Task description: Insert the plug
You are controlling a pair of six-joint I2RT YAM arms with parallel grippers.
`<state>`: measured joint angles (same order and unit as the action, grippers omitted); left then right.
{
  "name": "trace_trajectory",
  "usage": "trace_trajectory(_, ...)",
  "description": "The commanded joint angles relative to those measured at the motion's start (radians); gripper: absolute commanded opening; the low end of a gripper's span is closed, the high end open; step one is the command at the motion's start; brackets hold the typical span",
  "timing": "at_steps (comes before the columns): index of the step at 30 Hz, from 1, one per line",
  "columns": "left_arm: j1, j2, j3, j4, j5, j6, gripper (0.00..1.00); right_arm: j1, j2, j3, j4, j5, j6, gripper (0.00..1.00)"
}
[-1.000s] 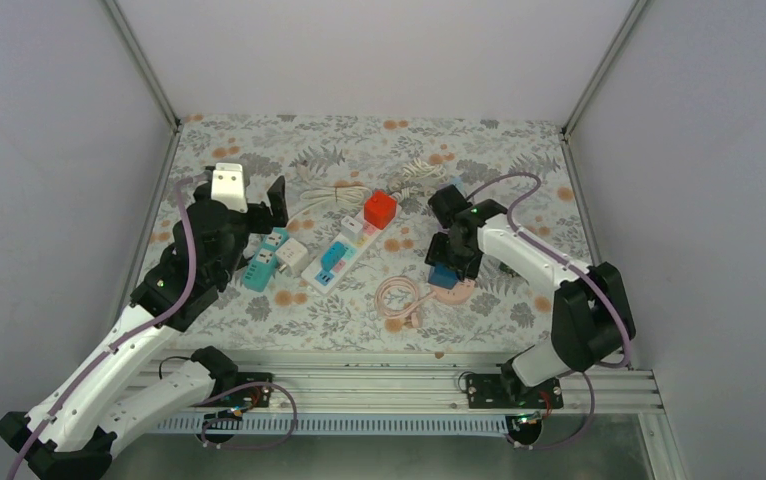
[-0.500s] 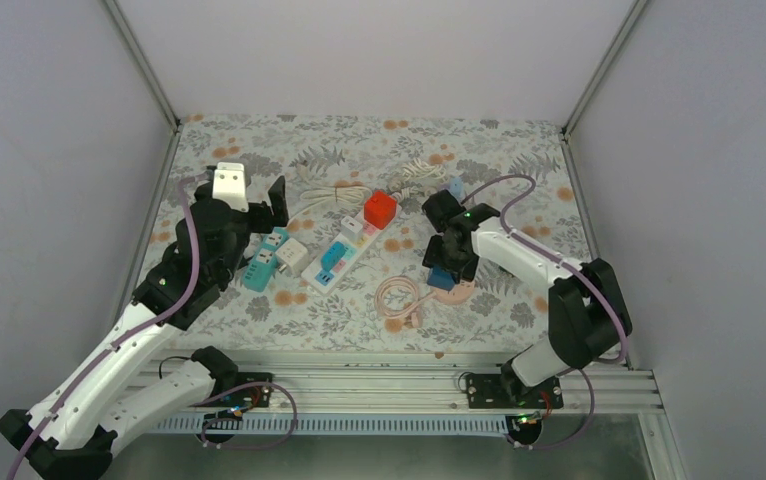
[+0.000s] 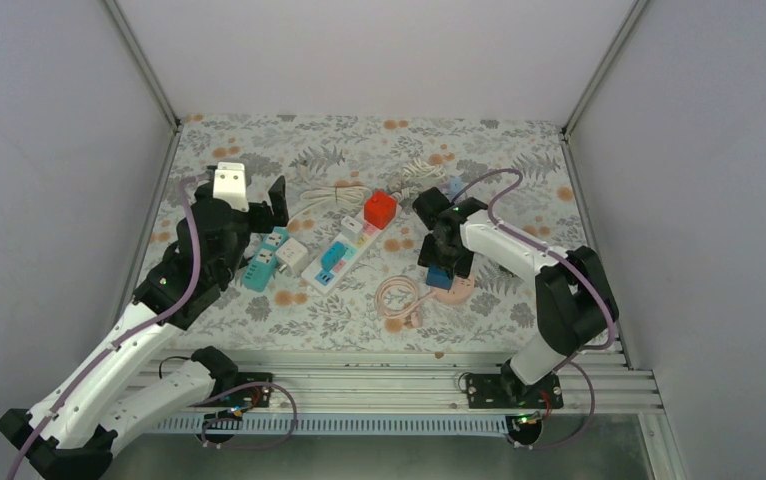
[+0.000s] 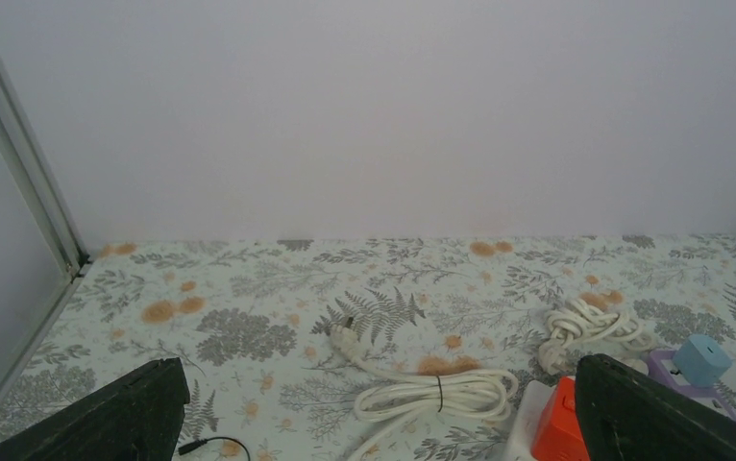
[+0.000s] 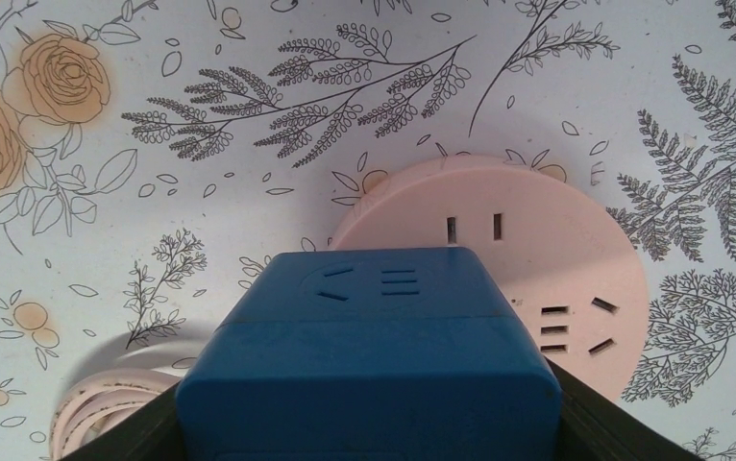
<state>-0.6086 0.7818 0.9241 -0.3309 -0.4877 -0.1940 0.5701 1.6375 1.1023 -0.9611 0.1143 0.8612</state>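
On the left, little has changed. The left claw (image 3: 251,203) hangs over the far-left part of the flower-patterned table (image 3: 359,140) with its fingers spread wide and nothing between them, just where it was a second ago. Near it lie the teal plastic adapters (image 3: 259,268). Right of those are the long white power strip (image 3: 344,250) with the red cube plug (image 3: 380,209) seated at its far end, and the coiled white cable (image 4: 431,394). None of these has shifted.

The change is on the right. The right arm has swung leftward, its elbow drawing in toward the middle of the table. The right claw (image 3: 441,262) has slid a little left and far with it. It is clamped on the boxy blue plastic plug (image 5: 364,355), which fills the space between its fingers. The plug sits over the far-left edge of the round pink plastic socket (image 5: 537,279), beside the coiled pink cable (image 3: 397,298). In the right wrist view the socket's slots show beyond the plug and to its right, uncovered. So the plug looks offset from the holes rather than seated, and the insertion is not yet done. The prongs are hidden, and I cannot tell whether the plug touches the pink disc. The shift reads as lining up, not pressing in.
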Motion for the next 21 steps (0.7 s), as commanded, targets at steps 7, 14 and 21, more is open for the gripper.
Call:
trace_trajectory(7, 0.001, 0.019, -0.003, 0.003, -0.02, 0.016, 1.0, -0.001, 0.179, 0.051, 0.153, -0.068, 0.039, 0.04)
trace_trajectory(14, 0.001, 0.043, 0.002, 0.003, -0.031, 0.021, 1.0, -0.004, 0.23, 0.155, 0.232, -0.092, 0.1, 0.1)
trace_trajectory(21, 0.001, 0.053, 0.0, 0.005, -0.046, 0.023, 1.0, -0.007, 0.238, 0.17, 0.247, -0.081, 0.078, 0.26)
